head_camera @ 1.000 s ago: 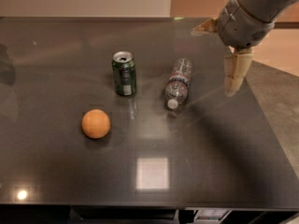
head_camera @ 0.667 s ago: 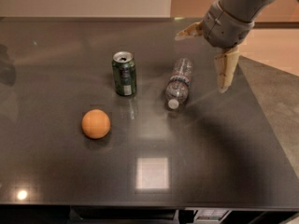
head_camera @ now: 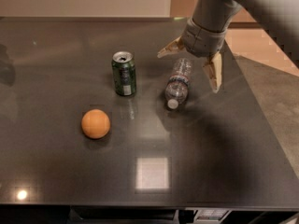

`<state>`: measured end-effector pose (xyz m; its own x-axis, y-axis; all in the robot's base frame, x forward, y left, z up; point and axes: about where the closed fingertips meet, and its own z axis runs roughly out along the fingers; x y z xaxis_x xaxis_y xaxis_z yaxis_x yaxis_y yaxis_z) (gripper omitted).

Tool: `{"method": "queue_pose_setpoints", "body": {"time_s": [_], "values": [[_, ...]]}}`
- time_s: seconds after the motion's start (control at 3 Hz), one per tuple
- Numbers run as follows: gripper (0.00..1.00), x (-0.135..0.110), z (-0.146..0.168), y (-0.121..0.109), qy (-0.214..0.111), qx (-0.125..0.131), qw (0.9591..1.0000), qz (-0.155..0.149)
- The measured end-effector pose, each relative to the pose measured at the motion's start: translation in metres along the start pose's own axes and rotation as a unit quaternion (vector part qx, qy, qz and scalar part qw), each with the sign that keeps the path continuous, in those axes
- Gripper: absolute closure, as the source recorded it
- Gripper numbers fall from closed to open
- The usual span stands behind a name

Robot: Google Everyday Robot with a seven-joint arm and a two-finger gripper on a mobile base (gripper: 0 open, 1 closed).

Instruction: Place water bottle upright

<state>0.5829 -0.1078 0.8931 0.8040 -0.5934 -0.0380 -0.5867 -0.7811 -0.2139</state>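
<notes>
the gripper point(head_camera: 188, 70) hangs in the upper right of centre, just over the far end of the water bottle point(head_camera: 178, 85), and it is released – its two tan fingers point(head_camera: 212, 72) are splayed wide, one to the upper left of the bottle's base and one to its right, gripping nothing.

the water bottle lies on its side on the dark table point(head_camera: 210, 162), a little right of the frame's middle, its white cap pointing toward the lower edge of the frame and its base tucked under the wrist. it looks free of the fingers, though whether a finger brushes it i cannot tell.

to its left, near but apart, stands a green can point(head_camera: 124, 73), upright with its top open. lower left of that sits an orange ball point(head_camera: 96, 123), well clear of the bottle.

by my reading the step in hand is the approach – lining up for a grasp, with the bottle not yet taken and nothing of the righting done. the next move calls for dropping the open fingers down either side of the ribbed body, closing across its width, then lifting and turning it so the cap faces up before setting it on its base. the round body could roll away, so the fingers need to straddle it squarely.
</notes>
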Motion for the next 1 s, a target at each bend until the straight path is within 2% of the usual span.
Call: {"method": "queue_pose_setpoints", "body": {"time_s": [0.33,0.67,1.0], "values": [[0.0,0.0,0.022,-0.002,0.01,-0.022,0.9982,-0.055],[0.0,-0.002,0.039,-0.001,0.023,-0.05,0.993,-0.105],[0.14,-0.003,0.047,0.001,0.028,-0.07,0.9886,-0.131]]}}
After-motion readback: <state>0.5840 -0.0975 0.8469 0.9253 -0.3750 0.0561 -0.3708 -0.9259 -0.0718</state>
